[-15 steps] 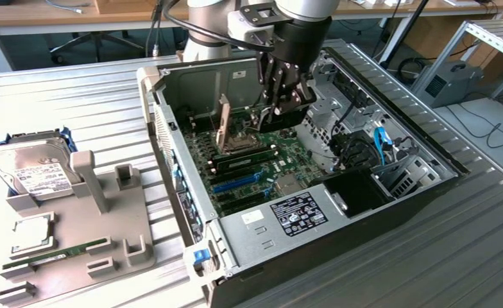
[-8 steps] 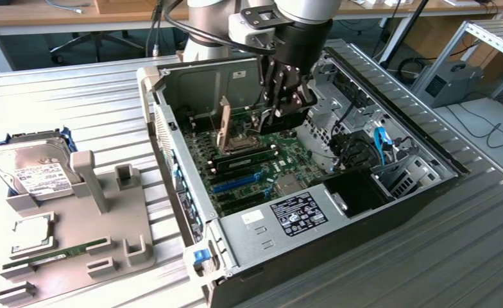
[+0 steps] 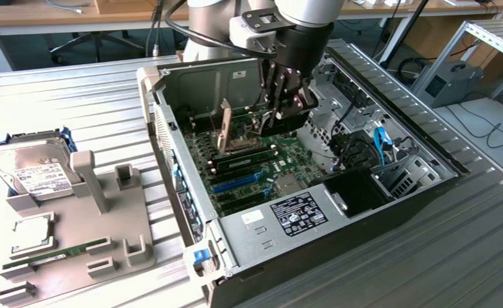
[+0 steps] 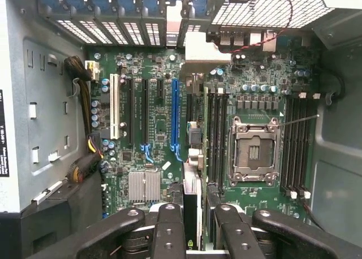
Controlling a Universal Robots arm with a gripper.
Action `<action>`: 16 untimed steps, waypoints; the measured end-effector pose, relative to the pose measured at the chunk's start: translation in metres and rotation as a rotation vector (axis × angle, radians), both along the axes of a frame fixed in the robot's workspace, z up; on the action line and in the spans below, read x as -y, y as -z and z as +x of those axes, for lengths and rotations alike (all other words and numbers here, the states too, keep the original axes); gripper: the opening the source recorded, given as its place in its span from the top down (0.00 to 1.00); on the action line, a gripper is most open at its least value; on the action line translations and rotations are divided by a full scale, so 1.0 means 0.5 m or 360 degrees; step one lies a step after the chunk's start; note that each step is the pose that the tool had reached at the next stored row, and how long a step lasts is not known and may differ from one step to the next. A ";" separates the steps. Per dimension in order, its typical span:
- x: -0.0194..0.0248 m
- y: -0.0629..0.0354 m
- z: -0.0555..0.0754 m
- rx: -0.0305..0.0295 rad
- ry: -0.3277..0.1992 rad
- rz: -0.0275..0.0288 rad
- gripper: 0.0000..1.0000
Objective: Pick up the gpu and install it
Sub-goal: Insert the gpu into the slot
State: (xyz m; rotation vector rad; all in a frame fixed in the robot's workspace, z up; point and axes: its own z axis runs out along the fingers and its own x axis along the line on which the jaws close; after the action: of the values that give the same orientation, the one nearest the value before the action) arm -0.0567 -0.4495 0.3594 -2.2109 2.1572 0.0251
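Note:
The gpu (image 4: 192, 185) appears edge-on in the wrist view as a thin dark card. It runs between the blue slot (image 4: 175, 115) and the black memory slots (image 4: 216, 134). Its pale bracket (image 4: 199, 47) points at the case's rear slot openings. My gripper (image 4: 198, 211) is shut on the card's near end, one finger on each side. In the exterior view the gripper (image 3: 287, 120) hangs inside the open computer case (image 3: 423, 151), just above the green motherboard (image 3: 273, 170). Whether the card's lower edge touches a slot is hidden.
An open CPU socket (image 4: 253, 151) lies beside the memory slots. At the exterior view's left a grey fixture (image 3: 106, 212) carries a hard drive (image 3: 33, 170), a chip (image 3: 31, 232) and a green memory stick (image 3: 59, 252). Cables and a drive cage (image 3: 354, 138) crowd the case's right side.

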 end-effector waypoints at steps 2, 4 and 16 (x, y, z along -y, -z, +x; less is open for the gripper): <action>0.0017 0.001 0.000 0.00000 0.0000 0.00001 0.74; 0.0035 0.001 0.000 0.00000 0.0000 0.00003 0.74; 0.0135 0.005 0.000 0.00000 0.0000 0.00009 0.74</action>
State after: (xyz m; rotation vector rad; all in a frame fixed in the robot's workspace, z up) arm -0.0567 -0.4563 0.3567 -2.2106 2.1569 0.0257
